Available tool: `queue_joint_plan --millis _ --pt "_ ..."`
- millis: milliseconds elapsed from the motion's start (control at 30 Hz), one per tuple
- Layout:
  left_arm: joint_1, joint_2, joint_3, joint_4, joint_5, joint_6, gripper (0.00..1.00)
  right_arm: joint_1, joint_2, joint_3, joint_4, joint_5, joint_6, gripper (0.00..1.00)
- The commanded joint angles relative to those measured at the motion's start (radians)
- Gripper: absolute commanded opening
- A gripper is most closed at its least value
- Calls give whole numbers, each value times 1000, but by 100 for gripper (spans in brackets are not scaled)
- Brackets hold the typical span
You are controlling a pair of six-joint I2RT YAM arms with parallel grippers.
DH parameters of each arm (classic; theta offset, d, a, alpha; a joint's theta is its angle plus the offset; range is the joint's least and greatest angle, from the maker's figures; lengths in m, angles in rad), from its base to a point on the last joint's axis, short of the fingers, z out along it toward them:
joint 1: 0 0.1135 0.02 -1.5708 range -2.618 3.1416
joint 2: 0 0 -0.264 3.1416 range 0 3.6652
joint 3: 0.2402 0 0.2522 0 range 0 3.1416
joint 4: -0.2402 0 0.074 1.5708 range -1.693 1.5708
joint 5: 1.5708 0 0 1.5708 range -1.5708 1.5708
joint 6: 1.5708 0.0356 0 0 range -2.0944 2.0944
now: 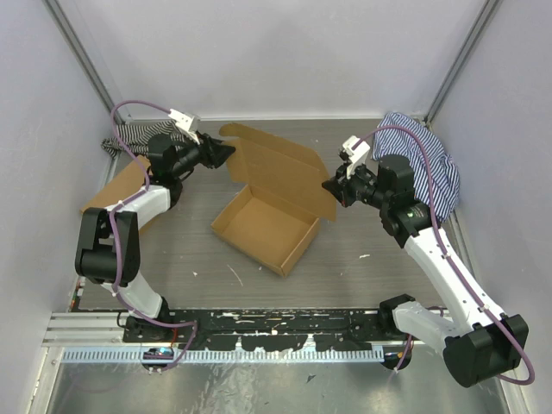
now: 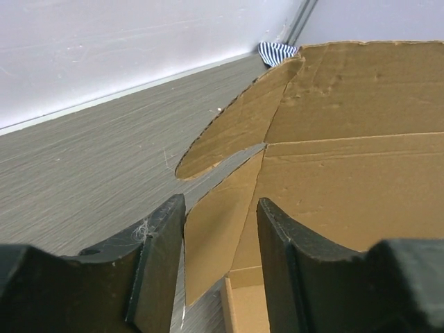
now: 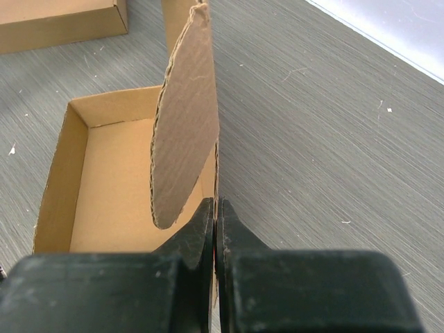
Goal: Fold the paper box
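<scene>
Your right gripper (image 3: 216, 211) is pinched tight on the side flap (image 3: 184, 139) of the paper box (image 1: 263, 226). Its open tray (image 3: 104, 187) sits on the bench (image 1: 190, 250), just left of that gripper. Your left gripper (image 2: 220, 208) is about half open, with the lid (image 2: 347, 139) right ahead.

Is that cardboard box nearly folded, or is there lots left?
About halfway. The paper box already has its tray walls standing. Right now the right gripper pinches one rounded lid flap, and the left gripper sits open at the opposite flap. The lid lies open, so closing and tucking remain.
</scene>
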Motion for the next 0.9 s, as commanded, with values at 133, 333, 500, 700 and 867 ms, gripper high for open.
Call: queue_joint_plan --millis 133,333,500,700,867 --pt "-15 41 8 86 40 -44 46 3 1 50 13 -25 -4 1" --pt "-39 12 -7 44 38 -14 32 2 29 68 2 1 7 1" --pt "-85 -73 -35 -13 -25 47 14 2 75 108 -24 52 29 1" --pt "-179 -186 -8 -301 -254 210 0 3 125 159 -47 149 53 1" --pt "-235 -269 -8 -416 -450 193 0 3 180 213 -83 216 73 6"
